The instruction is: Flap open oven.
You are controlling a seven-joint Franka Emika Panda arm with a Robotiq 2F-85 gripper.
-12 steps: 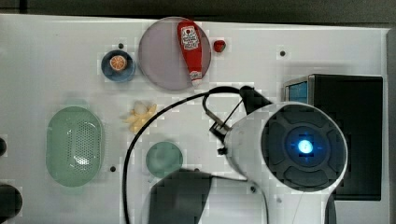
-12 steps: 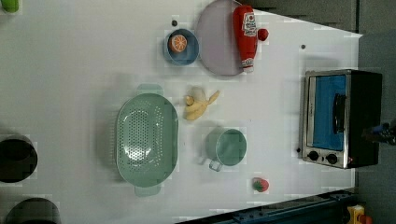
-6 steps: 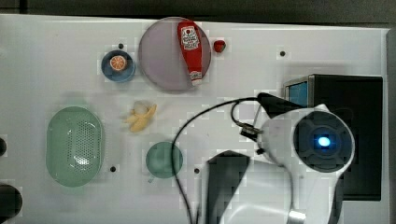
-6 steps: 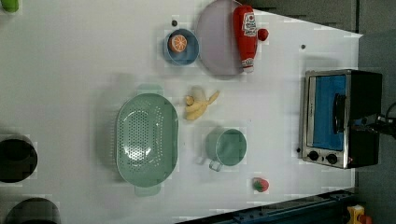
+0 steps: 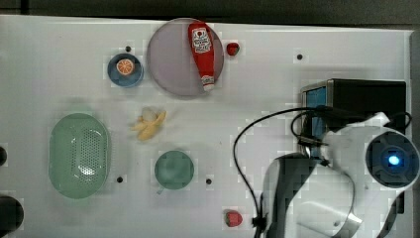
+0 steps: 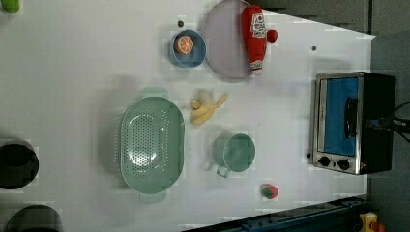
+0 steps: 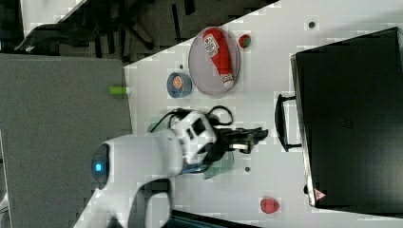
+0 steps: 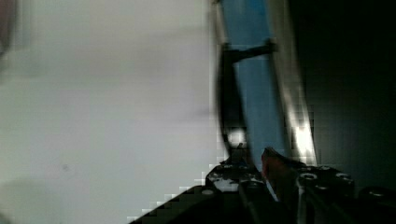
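White table; oven door shut, handle just beyond claw; claw nearly pressed together, empty.

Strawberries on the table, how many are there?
2. One strawberry sits beside the plate, next to the ketchup bottle. The other strawberry lies near the table edge, past the green cup. The arm may hide more.

My arm extends level across the right view, white housing at the right view's left, a blue indicator lit on it. A black cable loops over my wrist. My tool points toward the right view's right, its dark fingers set narrowly apart, gripping nothing visible.
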